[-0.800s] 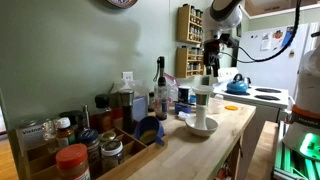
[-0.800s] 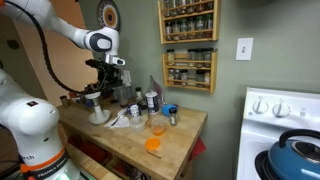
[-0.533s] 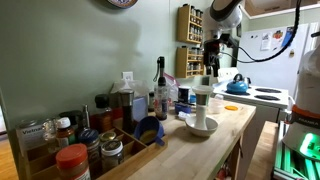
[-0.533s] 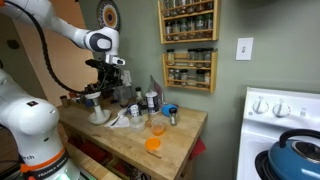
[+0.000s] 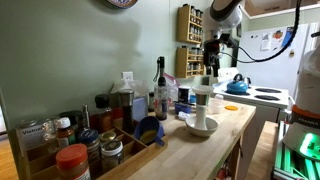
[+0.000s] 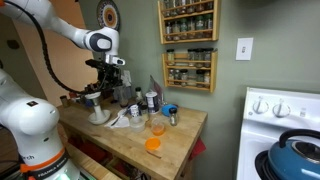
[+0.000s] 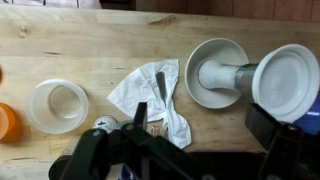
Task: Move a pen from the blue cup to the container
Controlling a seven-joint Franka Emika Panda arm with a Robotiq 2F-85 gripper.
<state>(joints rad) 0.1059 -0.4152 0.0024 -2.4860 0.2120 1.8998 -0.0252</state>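
The container is a tall white cup point(image 7: 286, 80) on a wider white bowl base point(image 7: 212, 52). It stands on the wooden counter and shows in both exterior views point(image 5: 203, 102) point(image 6: 97, 113). My gripper point(image 7: 200, 125) hangs above the counter just beside the container, with its fingers spread and nothing between them. It also shows in both exterior views point(image 5: 211, 68) point(image 6: 108, 88). The small blue cup point(image 6: 170, 110) stands near the wall; the wrist view shows a blue edge of it beside the gripper. A dark pen-like stick point(image 7: 160, 85) lies on a white cloth point(image 7: 135, 92).
A clear plastic cup point(image 7: 57, 105) and an orange object point(image 7: 5, 122) sit beyond the cloth. Dark bottles point(image 5: 159, 90) and spice jars point(image 5: 72, 158) line the wall side of the counter point(image 5: 225, 130). A blue kettle point(image 5: 236, 85) sits on the stove.
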